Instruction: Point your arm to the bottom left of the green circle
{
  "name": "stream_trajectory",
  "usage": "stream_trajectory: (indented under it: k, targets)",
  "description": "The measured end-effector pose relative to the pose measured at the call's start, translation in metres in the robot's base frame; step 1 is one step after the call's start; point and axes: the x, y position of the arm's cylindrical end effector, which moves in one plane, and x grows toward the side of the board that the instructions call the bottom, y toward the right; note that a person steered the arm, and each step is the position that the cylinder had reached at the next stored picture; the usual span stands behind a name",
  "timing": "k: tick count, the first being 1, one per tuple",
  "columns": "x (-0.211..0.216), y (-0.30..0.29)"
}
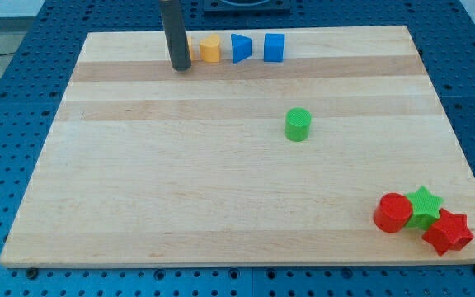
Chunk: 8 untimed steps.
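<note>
The green circle (298, 124) is a short green cylinder standing alone right of the board's middle. My tip (180, 68) is the lower end of a dark rod near the view's top left. It stands far up and to the left of the green circle. It is right beside a yellow block (189, 49) that the rod mostly hides.
The wooden board (180, 181) lies on a blue pegboard table. Along its top edge stand an orange block (210, 49) and two blue blocks (240, 48) (274, 48). At the bottom right a red cylinder (392, 213), a green star (424, 205) and a red star (448, 233) cluster together.
</note>
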Motion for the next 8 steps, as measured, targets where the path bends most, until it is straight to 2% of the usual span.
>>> stream_trajectory:
  k: [5, 8]
  targets:
    - [0.004, -0.002]
    - [0.134, 0.067]
